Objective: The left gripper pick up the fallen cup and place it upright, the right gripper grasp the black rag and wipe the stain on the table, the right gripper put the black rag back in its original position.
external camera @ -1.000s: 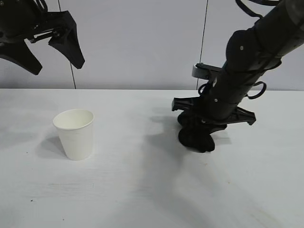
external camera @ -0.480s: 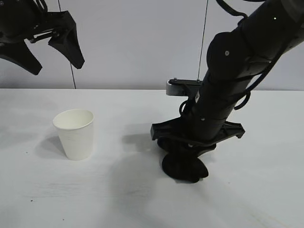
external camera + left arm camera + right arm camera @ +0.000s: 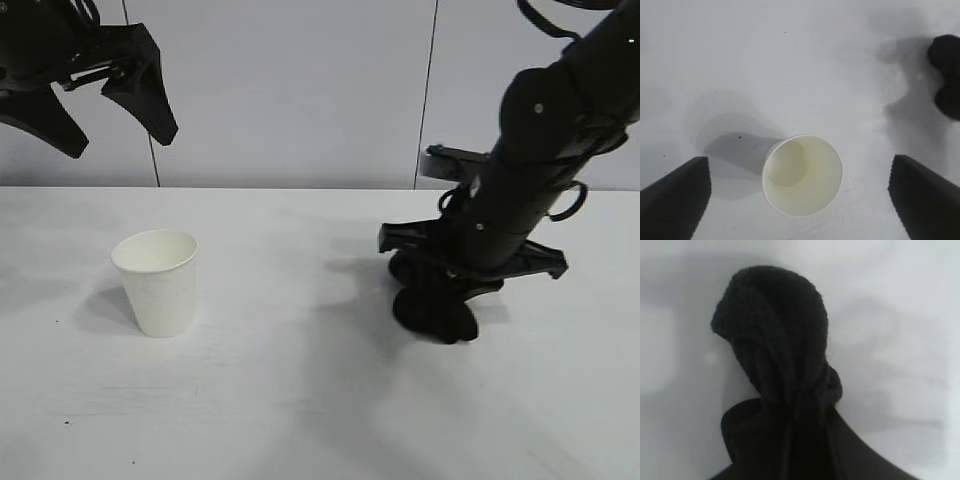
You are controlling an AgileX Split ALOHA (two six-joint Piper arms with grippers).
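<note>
The cup (image 3: 156,281) stands upright on the table (image 3: 260,400), toward the left side of the exterior view, its mouth up. The left wrist view looks straight down into the cup (image 3: 802,174): the inside is bare and holds nothing, and its shadow falls on the tabletop beside it.

Well apart from it, on the right half of the table, the black rag (image 3: 434,305) is pressed against the surface as a lumpy bundle. The right gripper (image 3: 440,285) comes down on it steeply from the right arm, its fingers closed tight around the upper part of the cloth; the right wrist view shows the black rag (image 3: 777,347) pinched at a twisted neck, with its rounded end spread on the table (image 3: 900,315). No stain can be made out on the white surface around the rag.

The left gripper (image 3: 105,110) hangs above the table at the upper left, over the cup, its two fingers (image 3: 675,200) spread wide and holding nothing. Nothing lies between cup and rag. A pale panelled wall (image 3: 300,90) closes the scene behind.
</note>
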